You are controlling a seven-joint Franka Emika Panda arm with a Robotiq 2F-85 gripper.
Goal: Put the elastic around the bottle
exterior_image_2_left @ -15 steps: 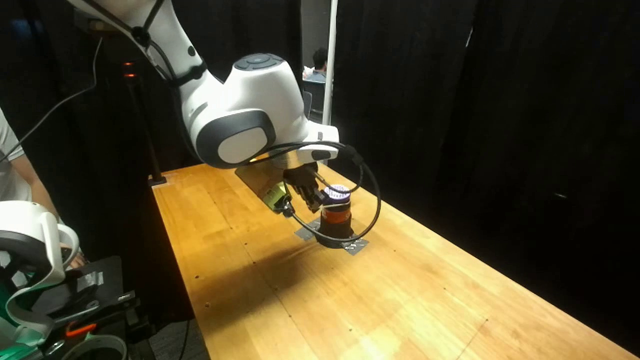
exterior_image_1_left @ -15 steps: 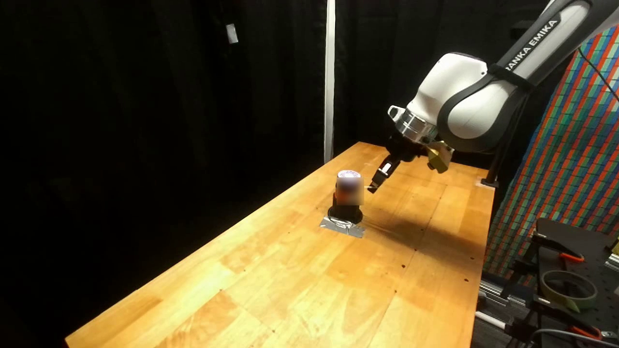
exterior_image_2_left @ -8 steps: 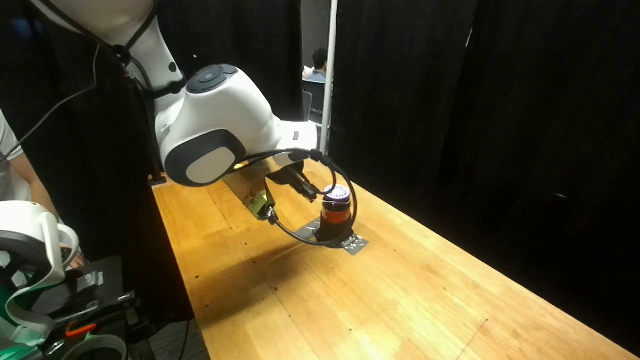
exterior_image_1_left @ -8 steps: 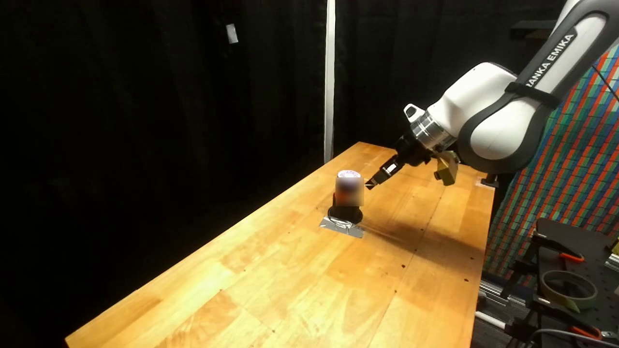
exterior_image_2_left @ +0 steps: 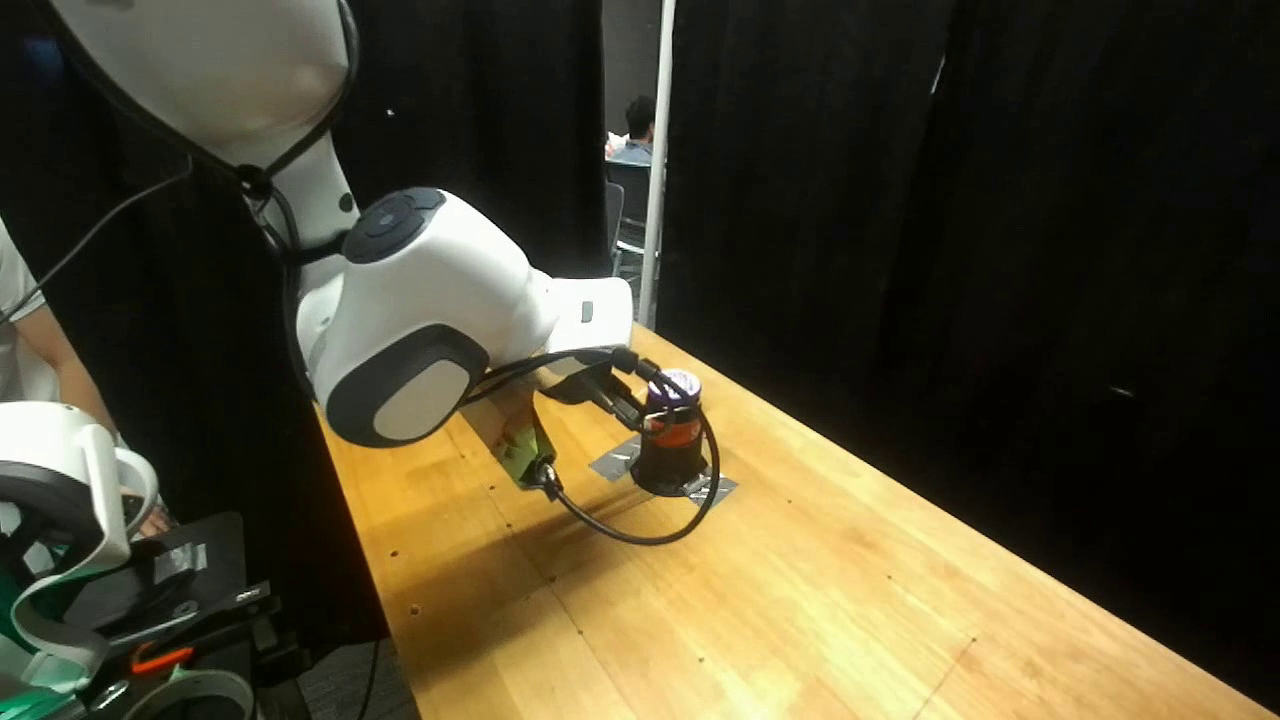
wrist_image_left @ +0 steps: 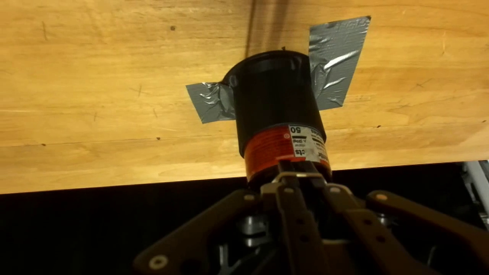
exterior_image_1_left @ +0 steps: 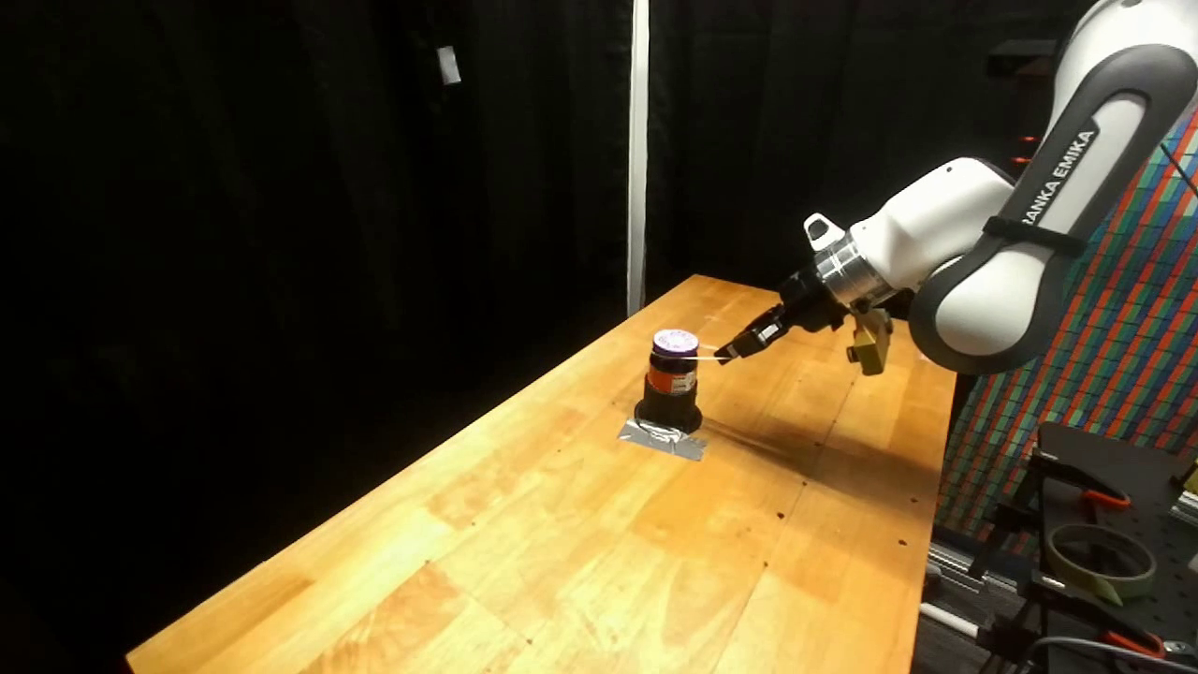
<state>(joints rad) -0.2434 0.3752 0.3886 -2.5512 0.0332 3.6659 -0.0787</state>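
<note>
The dark bottle (exterior_image_1_left: 674,382) with an orange-red band and pale lid stands upright in a black holder (wrist_image_left: 273,89) on the wooden table. It shows in both exterior views (exterior_image_2_left: 672,432) and in the wrist view (wrist_image_left: 263,151). A thin pale elastic (exterior_image_1_left: 708,358) runs from the bottle's upper part to my fingertips. In the wrist view, the elastic (wrist_image_left: 300,175) crosses over both fingers and bends round their outer sides. My gripper (wrist_image_left: 295,165) is tilted beside the bottle's upper part (exterior_image_1_left: 723,357). The fingers stand close together; whether their pads touch I cannot tell.
Silver tape (exterior_image_1_left: 662,439) fixes the holder to the table (exterior_image_1_left: 599,543). A black cable (exterior_image_2_left: 640,541) from the wrist loops in front of the bottle. A side stand with a tape roll (exterior_image_1_left: 1101,560) is beside the table. A person (exterior_image_2_left: 50,345) is at the edge.
The wrist has tilted flatter. The fingertips stay near the bottle's upper part, with the elastic stretched between them and the bottle. The bottle has not moved.
</note>
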